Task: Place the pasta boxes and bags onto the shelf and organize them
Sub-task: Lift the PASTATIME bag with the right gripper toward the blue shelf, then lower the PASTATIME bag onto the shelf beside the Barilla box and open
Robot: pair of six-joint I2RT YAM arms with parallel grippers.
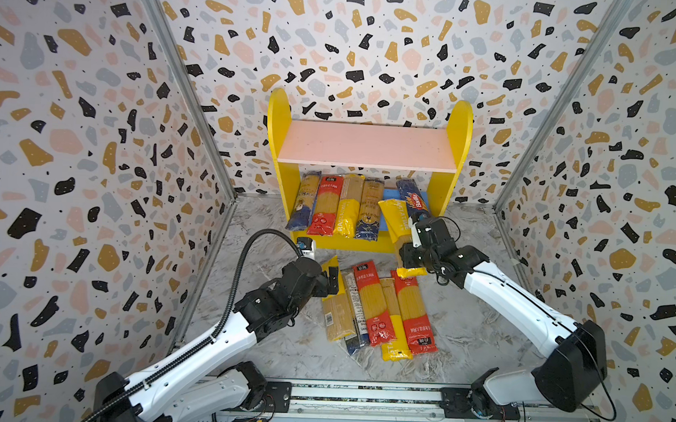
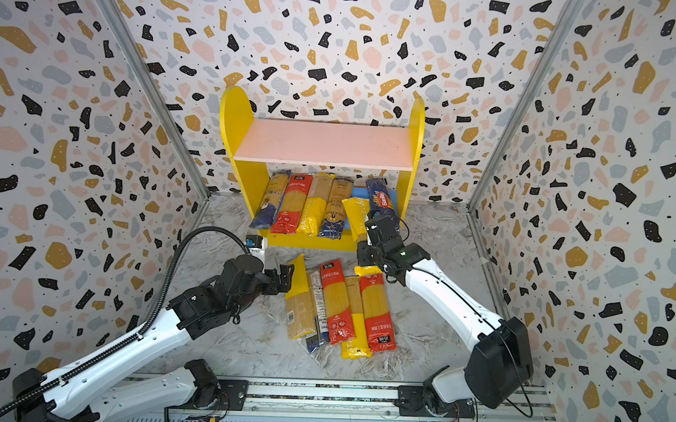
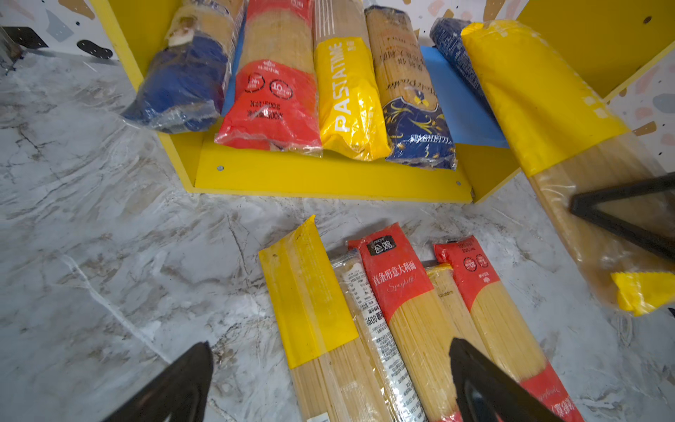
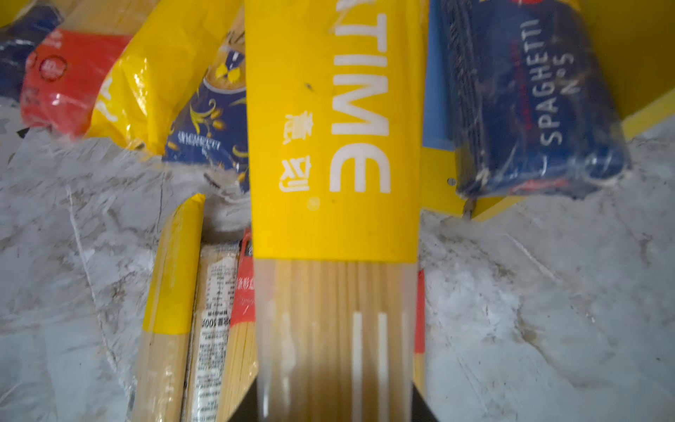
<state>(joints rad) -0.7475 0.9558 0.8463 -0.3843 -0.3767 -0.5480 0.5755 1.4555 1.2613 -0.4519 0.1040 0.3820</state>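
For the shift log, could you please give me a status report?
Left pincer open, near five loose packs. Right pincer shut on yellow pack, at blue board gap. Barilla pack close beside gap.

Your left arm (image 1: 205, 343) comes in from 7 o'clock and reaches toward 1 o'clock. Its wrist is bent so the left claw (image 1: 331, 279) faces roughly 3 o'clock. The jaws stand wide apart and grip nothing. In the left wrist view both dark fingers (image 3: 175, 383) show spread to either side.

Your right arm (image 1: 512, 302) comes in from 5 o'clock and stretches toward 11 o'clock, forearm nearly straight. The right claw (image 1: 407, 258) is clamped across the clear middle of a yellow-ended spaghetti pack (image 1: 394, 218), which runs straight out from between the jaws toward 12 o'clock.
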